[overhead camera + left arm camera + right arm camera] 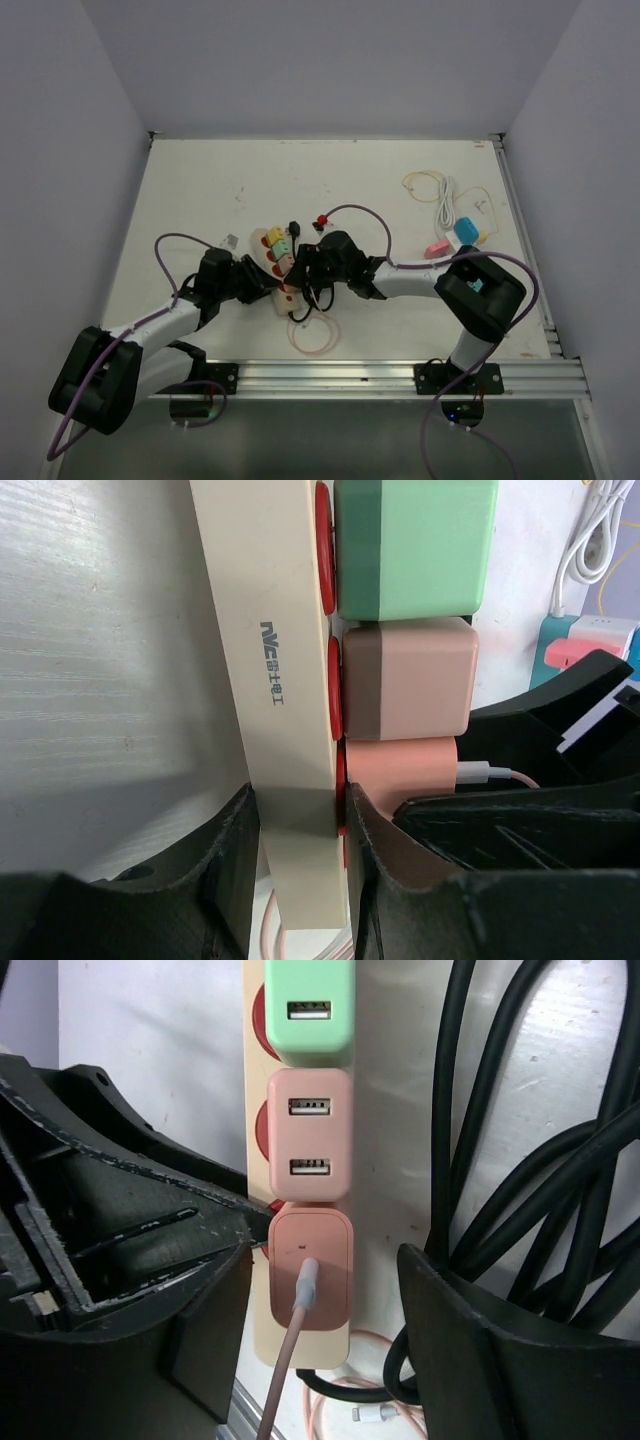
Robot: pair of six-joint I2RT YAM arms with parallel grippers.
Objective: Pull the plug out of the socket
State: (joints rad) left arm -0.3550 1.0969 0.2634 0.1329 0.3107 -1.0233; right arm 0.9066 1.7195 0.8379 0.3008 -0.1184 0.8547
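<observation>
1. White tabletop (200,200) between pale grey walls; the two arms meet near its middle, at a cream power strip (270,680).
2. The left gripper (298,825) is clamped across the near end of the strip, one finger pressed flat on each long side.
3. Four plugs sit in a row on the strip: a yellow plug farthest along, then a green plug, a pink plug (310,1135) with two USB ports, and a salmon plug (330,1290) at the held end, just beside the left gripper's fingers.
4. The salmon plug is seated in its socket, with a thin pink cable (285,1360) running out of its face.
5. The right gripper (327,1252) straddles the salmon plug with its jaws apart. One finger is at the plug's edge – the other stands clear of it, with bare tabletop showing between.
6. A bundle of black cables (520,1160) lies beside the strip, against the clear finger.
</observation>
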